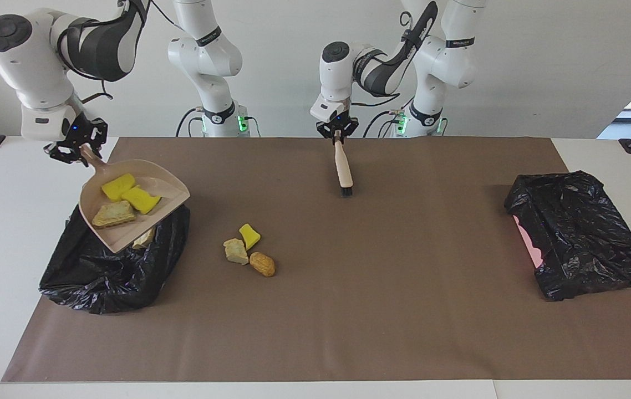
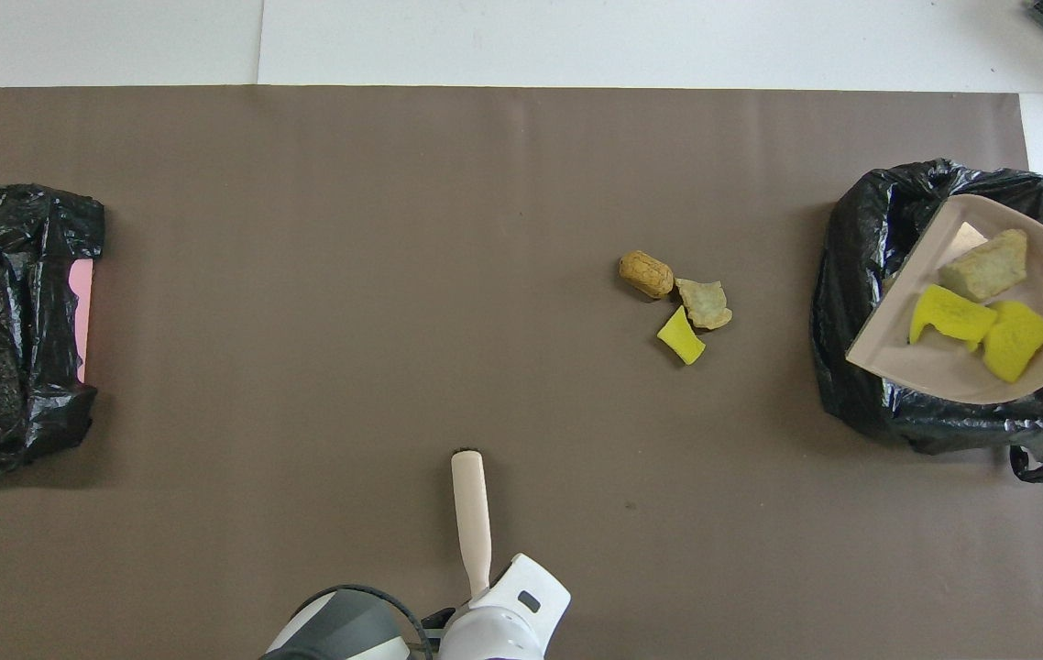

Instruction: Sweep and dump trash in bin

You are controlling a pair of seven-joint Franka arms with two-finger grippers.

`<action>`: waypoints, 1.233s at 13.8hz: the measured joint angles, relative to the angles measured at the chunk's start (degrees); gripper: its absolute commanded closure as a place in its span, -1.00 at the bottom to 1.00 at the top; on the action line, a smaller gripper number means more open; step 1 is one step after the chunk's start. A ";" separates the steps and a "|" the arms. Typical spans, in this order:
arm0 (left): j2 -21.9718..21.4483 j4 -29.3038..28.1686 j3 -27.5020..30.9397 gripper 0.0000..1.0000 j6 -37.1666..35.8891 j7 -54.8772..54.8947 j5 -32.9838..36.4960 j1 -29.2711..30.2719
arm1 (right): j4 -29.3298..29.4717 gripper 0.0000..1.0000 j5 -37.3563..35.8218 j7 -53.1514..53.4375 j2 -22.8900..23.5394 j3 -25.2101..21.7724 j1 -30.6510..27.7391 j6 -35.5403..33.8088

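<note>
Beige dustpan (image 1: 127, 216) over black bin (image 1: 99, 271)

Beige lump in bin (image 1: 144, 239) half hidden (dustpan (image 1: 168, 191) overlaps).

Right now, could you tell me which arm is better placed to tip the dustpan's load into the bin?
Right: the right gripper holds the dustpan over the black-lined bin. The left gripper holds the brush.
</note>
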 measured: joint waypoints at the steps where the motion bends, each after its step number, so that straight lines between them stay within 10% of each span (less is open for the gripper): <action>1: 0.00 -0.42 0.05 1.00 0.71 0.00 -0.08 0.00 | 0.38 1.00 -2.65 -1.82 0.64 0.03 -0.67 1.67; 5: 0.06 -0.79 0.18 0.84 0.98 0.69 -2.18 0.00 | 1.50 1.00 -12.66 -12.98 4.12 0.01 -3.63 8.06; 7: 0.06 -0.79 0.54 -0.79 1.02 3.33 -4.59 0.18 | 1.54 1.00 -20.48 -17.19 5.17 1.02 -3.33 9.09; 8: 0.14 -0.81 0.84 -1.00 1.02 4.73 -5.41 0.49 | 1.55 1.00 -23.42 -18.94 5.46 1.49 -2.63 9.46; 13: 1.71 1.40 1.60 -1.00 1.01 13.37 -6.00 4.60 | 1.82 1.00 -34.48 -24.47 5.79 2.01 2.21 10.03; 17: 6.21 15.08 2.09 -1.00 -7.01 23.81 -2.52 13.42 | 2.42 1.00 -40.41 -24.98 5.65 2.01 4.05 8.97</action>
